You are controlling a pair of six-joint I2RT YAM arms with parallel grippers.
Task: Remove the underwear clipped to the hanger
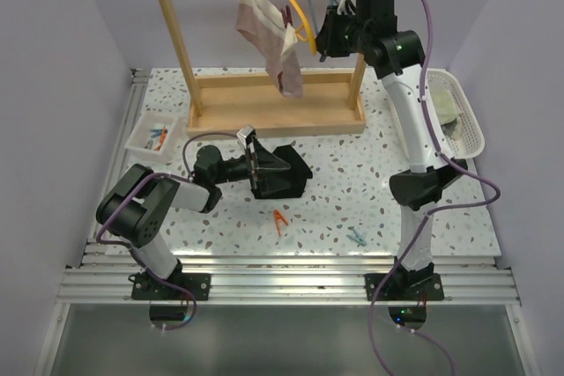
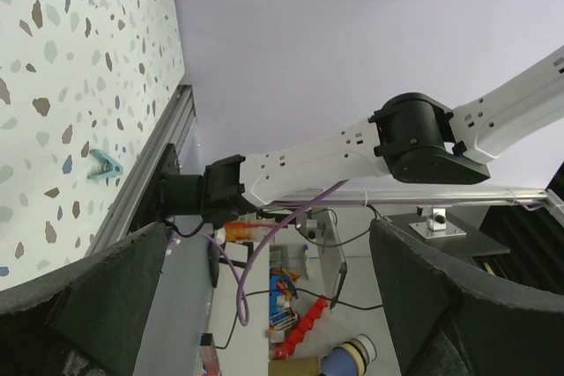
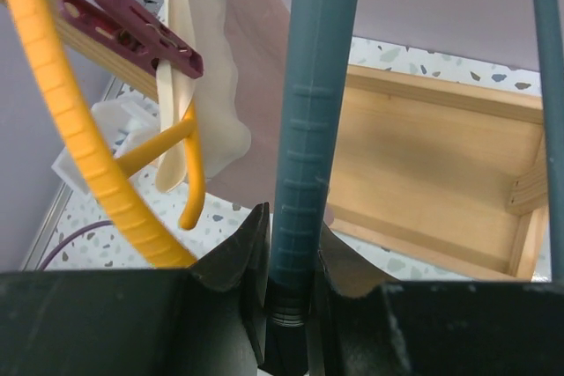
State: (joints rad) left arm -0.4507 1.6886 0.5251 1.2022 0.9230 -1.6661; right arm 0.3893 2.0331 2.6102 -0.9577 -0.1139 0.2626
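Observation:
The pink-mauve underwear (image 1: 275, 41) hangs from a yellow hanger (image 1: 295, 2), pinned by a maroon clip (image 3: 132, 24); its pale trim shows in the right wrist view (image 3: 207, 85). My right gripper (image 1: 330, 34) is raised beside it and shut on a teal hanger bar (image 3: 313, 129), which runs straight up between its fingers. The black underwear (image 1: 289, 178) lies crumpled on the table. My left gripper (image 1: 257, 165) is held well above its left part, jaws wide apart, with nothing between the fingers (image 2: 88, 305).
A wooden rack frame (image 1: 273, 107) stands at the back. A white basket (image 1: 467, 125) holding a pale green cloth sits at right. A small white tray (image 1: 154, 136) of clips is at left. An orange clip (image 1: 280, 220) and a teal clip (image 1: 357, 237) lie near the front.

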